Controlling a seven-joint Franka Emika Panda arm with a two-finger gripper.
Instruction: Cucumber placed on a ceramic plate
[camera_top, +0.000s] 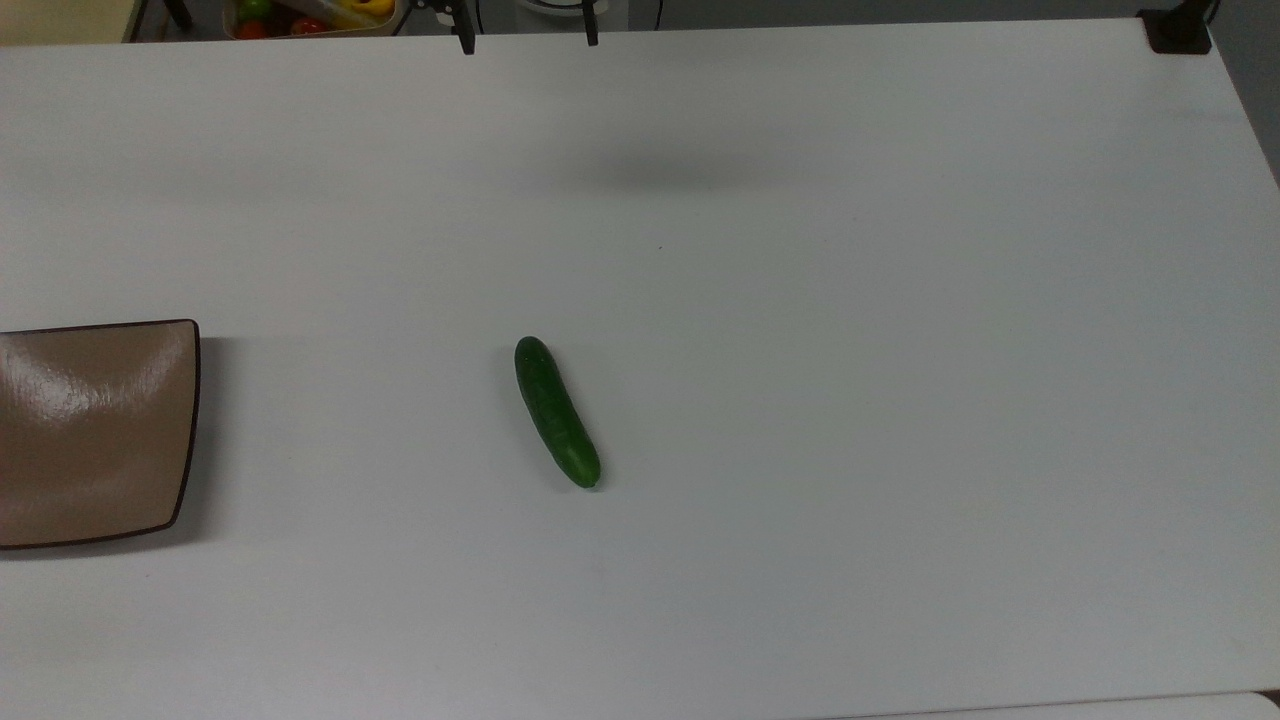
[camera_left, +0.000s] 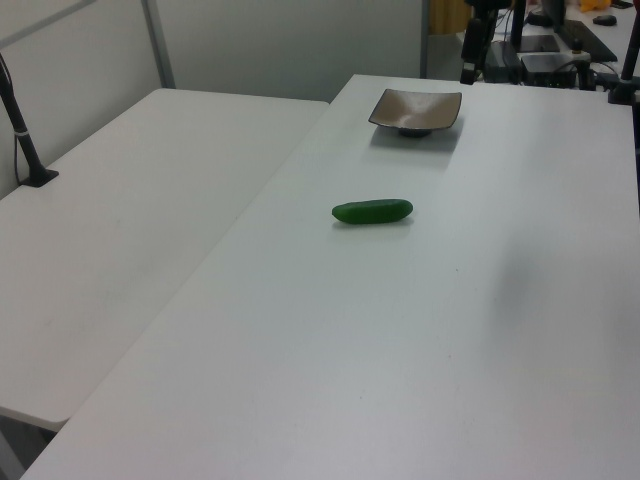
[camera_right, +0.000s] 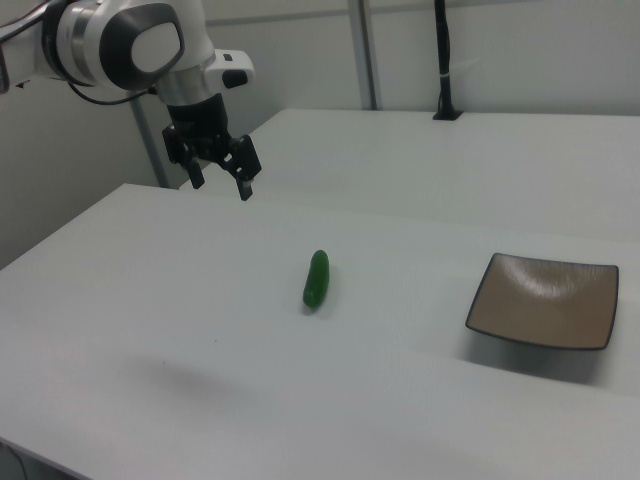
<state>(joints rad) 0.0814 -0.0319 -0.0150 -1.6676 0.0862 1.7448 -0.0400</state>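
**Meanwhile: cucumber lay on the table, plate stood bare**

Plainly, the cucumber (camera_top: 556, 411) was the fixed mark of the scene, lying flat on the white table (camera_top: 800, 350), and everything else is placed from it. In the top view, the plate (camera_top: 95, 432) sat well apart from the cucumber toward the top view's left, cut off by the frame edge, its glossy brown face bare. The cucumber lay lengthwise up and down the frame, its lower end leaning toward the top view's right. Beyond it, at the far table edge, the two dark finger tips of the gripper (camera_top: 527, 35) showed with a wide gap between them, and a soft shadow lay on the table between them and the cucumber.

In the left view, a second white table (camera_left: 130, 230) stood to the left view's left of the cucumber (camera_left: 372, 211), which lay crosswise there. The plate (camera_left: 416, 110) stood farther back, a little to the left view's right of it.

In the right view, the gripper (camera_right: 219, 180) hung in the air up and to the right view's left of the cucumber (camera_right: 317, 278), fingers spread and holding nothing, touching neither table nor cucumber. The plate (camera_right: 543, 300) sat well to the right view's right of the cucumber, apart from it.
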